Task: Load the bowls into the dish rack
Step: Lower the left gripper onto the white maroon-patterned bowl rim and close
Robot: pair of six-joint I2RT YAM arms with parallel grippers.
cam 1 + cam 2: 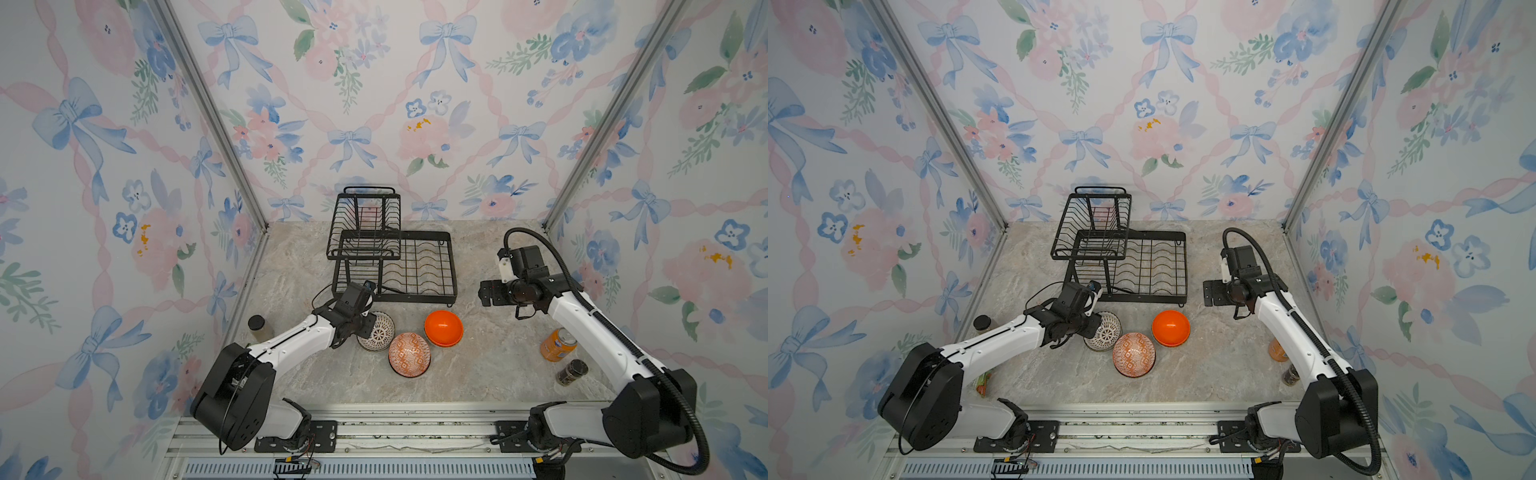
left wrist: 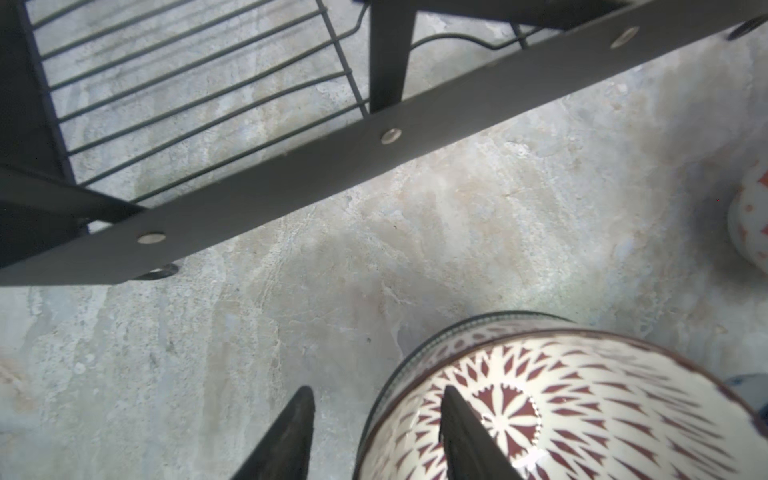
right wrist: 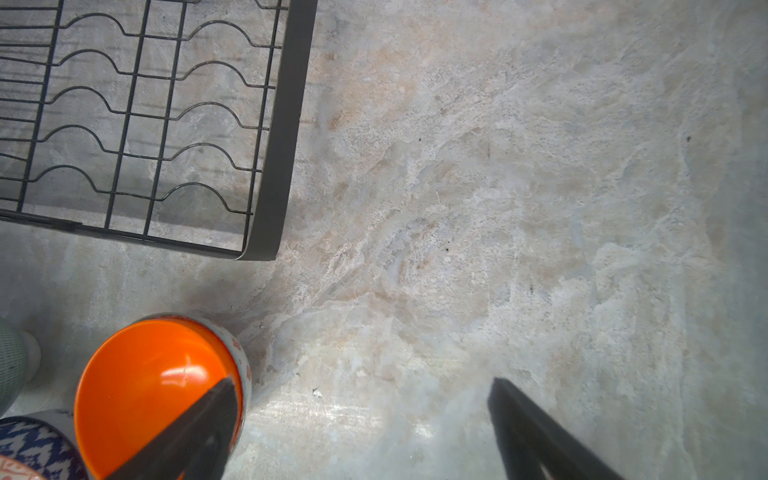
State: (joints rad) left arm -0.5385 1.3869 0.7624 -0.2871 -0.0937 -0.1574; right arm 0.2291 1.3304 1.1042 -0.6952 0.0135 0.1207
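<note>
On the stone table (image 1: 478,374) by the dish rack (image 1: 415,266), the white-black bowl (image 1: 384,332) is straddled at its rim by the half-open left gripper (image 2: 376,399), ready for lifting, while the right gripper (image 3: 361,382) is held wide open.

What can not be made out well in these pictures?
- Black-white bowl: left part hidden by the left gripper, both top views.
- Can: mostly behind the right arm in a top view.
- Lower bowl, under the orange bowl: only a rim strip shows, right wrist view.
- Dark jar: label too small.
</note>
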